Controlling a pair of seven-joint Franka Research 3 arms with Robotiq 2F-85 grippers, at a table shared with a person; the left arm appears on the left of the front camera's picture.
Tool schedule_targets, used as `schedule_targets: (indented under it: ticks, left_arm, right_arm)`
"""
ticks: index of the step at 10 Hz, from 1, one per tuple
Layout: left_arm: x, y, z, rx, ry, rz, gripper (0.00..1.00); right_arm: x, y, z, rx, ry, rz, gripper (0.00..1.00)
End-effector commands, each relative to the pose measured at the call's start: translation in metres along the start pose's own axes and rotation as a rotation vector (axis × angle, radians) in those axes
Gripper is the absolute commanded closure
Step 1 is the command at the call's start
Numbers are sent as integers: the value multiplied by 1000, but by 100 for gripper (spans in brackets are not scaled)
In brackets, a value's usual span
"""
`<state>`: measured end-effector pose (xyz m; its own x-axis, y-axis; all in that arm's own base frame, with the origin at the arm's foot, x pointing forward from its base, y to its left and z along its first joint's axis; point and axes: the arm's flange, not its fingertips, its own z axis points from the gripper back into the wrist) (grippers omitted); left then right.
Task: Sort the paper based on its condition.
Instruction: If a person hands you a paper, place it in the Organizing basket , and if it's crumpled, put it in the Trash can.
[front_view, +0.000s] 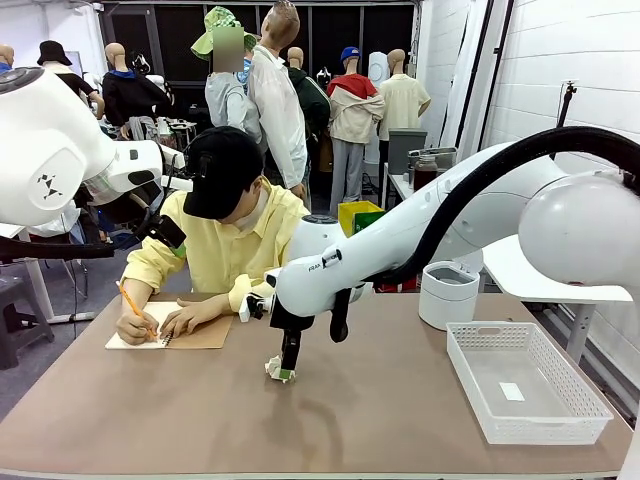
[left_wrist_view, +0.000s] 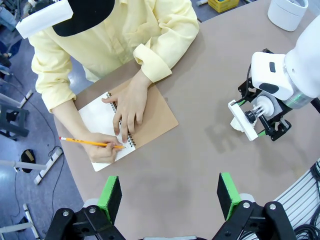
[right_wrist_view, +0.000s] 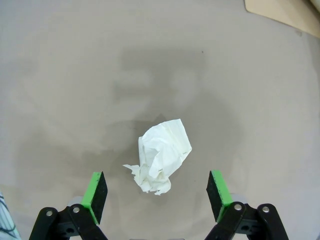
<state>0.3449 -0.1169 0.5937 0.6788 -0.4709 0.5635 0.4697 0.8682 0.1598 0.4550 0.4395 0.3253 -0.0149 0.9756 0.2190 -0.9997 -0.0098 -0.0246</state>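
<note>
A crumpled ball of white paper (right_wrist_view: 162, 155) lies on the brown table (right_wrist_view: 60, 75). My right gripper (right_wrist_view: 156, 195) hangs just above it, open, its green pads (right_wrist_view: 95, 192) on either side of the ball and clear of it. From the front, the same gripper (front_view: 288, 374) points straight down at the paper (front_view: 273, 368) in the table's middle. My left gripper (left_wrist_view: 169, 196) is open and empty, high over the left of the table and looking down on the person.
The person writes with a pencil (left_wrist_view: 90, 143) in a spiral notebook (left_wrist_view: 150, 117) at the far left. A white mesh basket (front_view: 525, 385) stands near right, with a small white slip on its floor. A white round bin (front_view: 448, 293) stands behind it.
</note>
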Motion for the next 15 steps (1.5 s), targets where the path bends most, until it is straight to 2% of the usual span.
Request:
schedule_targets:
  ticks: [1, 8, 9, 10, 11, 14, 15]
  left_arm:
    - [0, 1, 1, -4, 6, 1, 0]
    - [0, 1, 1, -4, 6, 1, 0]
    - [0, 1, 1, -4, 6, 1, 0]
    - [0, 1, 1, -4, 6, 1, 0]
    - [0, 1, 1, -4, 6, 1, 0]
    - [0, 1, 1, -4, 6, 1, 0]
    - [0, 1, 1, -4, 6, 1, 0]
  right_arm:
    - [9, -8, -3, 2, 43, -10, 0]
    - [10, -15, -21, 36, 59, -10, 0]
    - [11, -15, -21, 51, 56, -14, 6]
    - [11, -16, -21, 50, 60, -23, 25]
    - [11, -17, -22, 48, 60, -33, 32]
    - [11, -21, -23, 68, 72, -49, 89]
    - [12, -21, -23, 67, 70, -48, 100]
